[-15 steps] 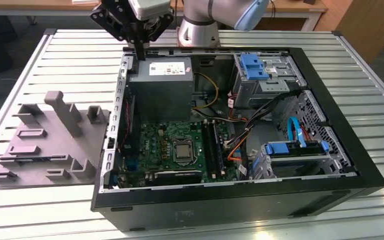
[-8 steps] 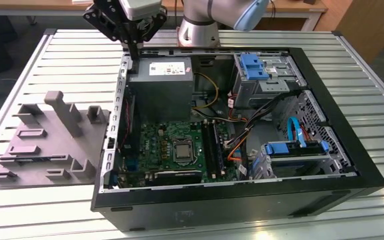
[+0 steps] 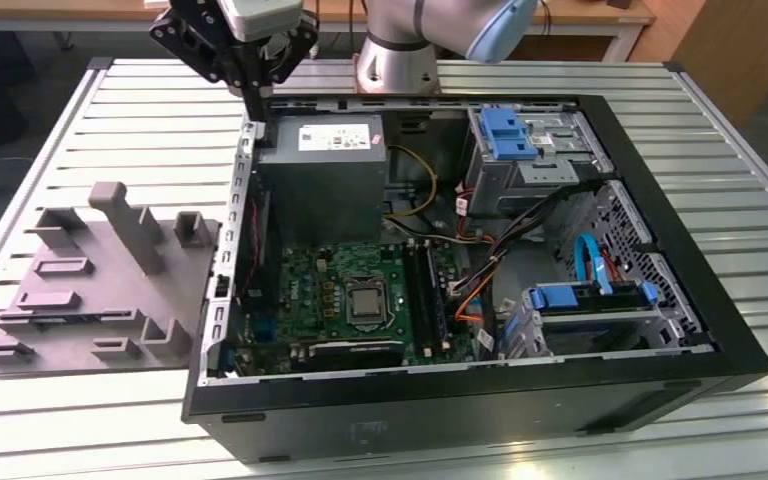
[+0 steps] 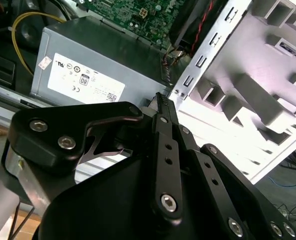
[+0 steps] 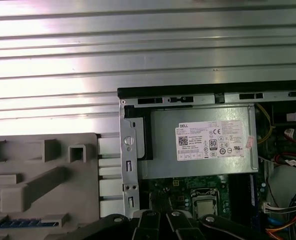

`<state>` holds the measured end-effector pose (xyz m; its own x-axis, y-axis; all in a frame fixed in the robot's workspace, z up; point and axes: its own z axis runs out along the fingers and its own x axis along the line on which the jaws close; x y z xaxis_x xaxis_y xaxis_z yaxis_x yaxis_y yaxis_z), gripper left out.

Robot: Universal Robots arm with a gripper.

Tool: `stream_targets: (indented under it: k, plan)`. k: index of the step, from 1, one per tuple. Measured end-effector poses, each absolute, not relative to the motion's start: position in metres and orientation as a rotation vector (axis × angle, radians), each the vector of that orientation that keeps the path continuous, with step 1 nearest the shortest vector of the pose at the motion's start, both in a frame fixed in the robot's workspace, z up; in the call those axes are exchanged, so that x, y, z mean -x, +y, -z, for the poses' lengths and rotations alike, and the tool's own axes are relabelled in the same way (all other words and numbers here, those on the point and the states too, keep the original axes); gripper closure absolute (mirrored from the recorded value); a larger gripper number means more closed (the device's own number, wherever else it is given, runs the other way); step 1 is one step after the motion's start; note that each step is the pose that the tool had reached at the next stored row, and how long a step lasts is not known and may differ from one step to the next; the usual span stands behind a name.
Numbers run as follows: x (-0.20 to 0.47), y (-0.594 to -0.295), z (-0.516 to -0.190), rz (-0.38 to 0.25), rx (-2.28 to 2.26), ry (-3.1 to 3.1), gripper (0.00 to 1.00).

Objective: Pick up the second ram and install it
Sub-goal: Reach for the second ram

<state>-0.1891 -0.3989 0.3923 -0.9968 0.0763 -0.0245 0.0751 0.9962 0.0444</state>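
Note:
The second ram (image 3: 75, 317) is a thin dark-blue stick lying flat in a slot of the grey holder block (image 3: 91, 280), on the exterior view's left beside the computer case. Its blue edge (image 5: 17, 221) also shows in the first wrist view. My gripper (image 3: 253, 98) hangs over the case's back corner, above the grey power supply (image 3: 320, 170) and well away from the stick. Its black fingers (image 4: 161, 107) are shut with nothing between them. The green board (image 3: 344, 295) with its long black slots (image 3: 420, 290) lies on the case floor.
The open black case (image 3: 704, 330) stands on a ribbed metal table (image 3: 117, 120). Inside are blue-handled drive cages (image 3: 518, 135), loose cables (image 3: 478, 280) and a processor socket (image 3: 361, 300). The holder block has tall grey posts (image 3: 124, 220).

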Motion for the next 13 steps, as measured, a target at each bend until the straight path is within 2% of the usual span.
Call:
stream_targets:
  k: [13]
  plan:
    - [0.213,-0.399,-0.392,-0.068,-0.118,3.112,0.89]
